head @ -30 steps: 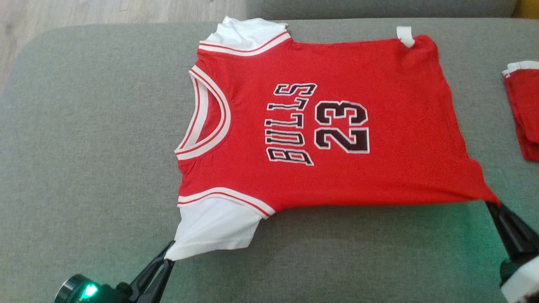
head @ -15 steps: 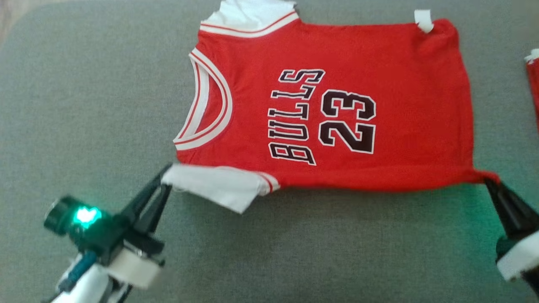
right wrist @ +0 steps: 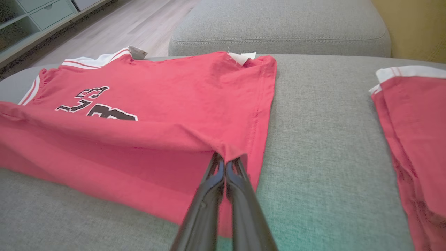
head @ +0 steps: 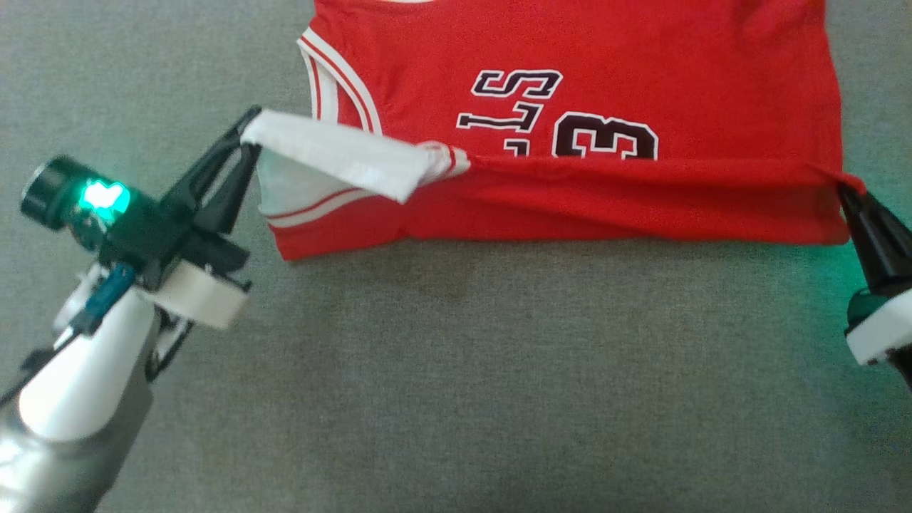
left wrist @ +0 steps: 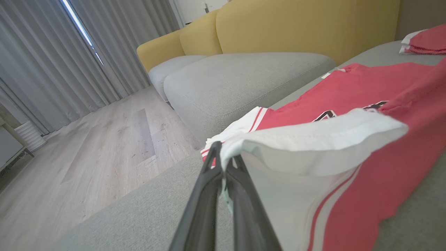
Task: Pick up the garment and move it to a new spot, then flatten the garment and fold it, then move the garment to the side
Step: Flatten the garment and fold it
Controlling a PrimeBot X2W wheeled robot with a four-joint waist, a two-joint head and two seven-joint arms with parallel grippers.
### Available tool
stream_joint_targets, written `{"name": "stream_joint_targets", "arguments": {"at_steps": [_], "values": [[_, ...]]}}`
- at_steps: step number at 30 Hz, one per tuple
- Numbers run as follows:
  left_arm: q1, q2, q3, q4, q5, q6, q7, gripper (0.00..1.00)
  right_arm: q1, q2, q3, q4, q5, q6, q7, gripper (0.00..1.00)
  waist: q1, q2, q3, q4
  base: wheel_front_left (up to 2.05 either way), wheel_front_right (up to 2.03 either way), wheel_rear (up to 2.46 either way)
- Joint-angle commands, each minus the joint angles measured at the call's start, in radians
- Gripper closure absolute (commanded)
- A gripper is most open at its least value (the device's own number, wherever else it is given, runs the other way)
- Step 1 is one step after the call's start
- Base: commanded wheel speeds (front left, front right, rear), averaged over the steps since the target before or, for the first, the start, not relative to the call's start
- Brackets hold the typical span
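Jersey [head: 605,71]: red, white trim, black print. You find it spread on the grey cushion [head: 456,370] at 12 o'clock of the head view, neck toward 11 o'clock and hem toward 2 o'clock. Its near long edge is lifted and hides the lower part of the print.

Left gripper [head: 246,135]: at 9 o'clock. Fingers are pinched together on the corner of the white sleeve [head: 335,153], which is held up off the cushion.

Right gripper [head: 848,191]: at 3 o'clock. Fingers are clamped on the near hem corner, and the cloth is drawn taut between your two grips.

Second garment [right wrist: 411,115]: red with a white edge, folded. It lies on the same cushion at 3 o'clock of the right wrist view, well apart from the jersey.

Label [right wrist: 242,57]: white, at the far hem corner, 12 o'clock of that view.

Floor [left wrist: 87,150]: pale wood, at 9 o'clock of the left wrist view.

Curtains [left wrist: 52,52]: grey, at 10 o'clock.
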Motion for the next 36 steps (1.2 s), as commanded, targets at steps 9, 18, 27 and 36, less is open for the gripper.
{"name": "stream_joint_targets", "arguments": {"at_steps": [9, 18, 27, 36], "values": [[-0.179, 0.006, -0.003, 0.147, 0.04, -0.016, -0.025, 0.15, -0.108, -0.009, 0.047, 0.054, -0.019, 0.007, -0.046, 0.0, -0.0003, 0.0, 0.048, -0.014, 0.0, 0.0, 0.0], [-0.052, -0.058, 0.044, 0.212, -0.047, 0.044, -0.033, 0.0, -0.098, 0.025, 0.032, 0.089, -0.038, 0.007, -0.161, 0.0, -0.0003, 0.0, 0.009, -0.026, 0.0, 0.0, 0.0], [0.163, -0.169, 0.13, 0.251, -0.259, 0.091, -0.014, 0.0, -0.029, 0.068, 0.007, 0.07, -0.054, 0.007, -0.195, 0.0, -0.0003, 0.0, -0.02, -0.043, 0.0, 0.0, 0.0], [0.16, -0.189, 0.093, 0.304, -0.29, 0.044, 0.043, 1.0, -0.042, 0.083, 0.016, 0.09, -0.048, 0.007, -0.187, 0.0, -0.0003, 0.0, -0.02, -0.049, 0.0, 0.0, 0.0]]}}
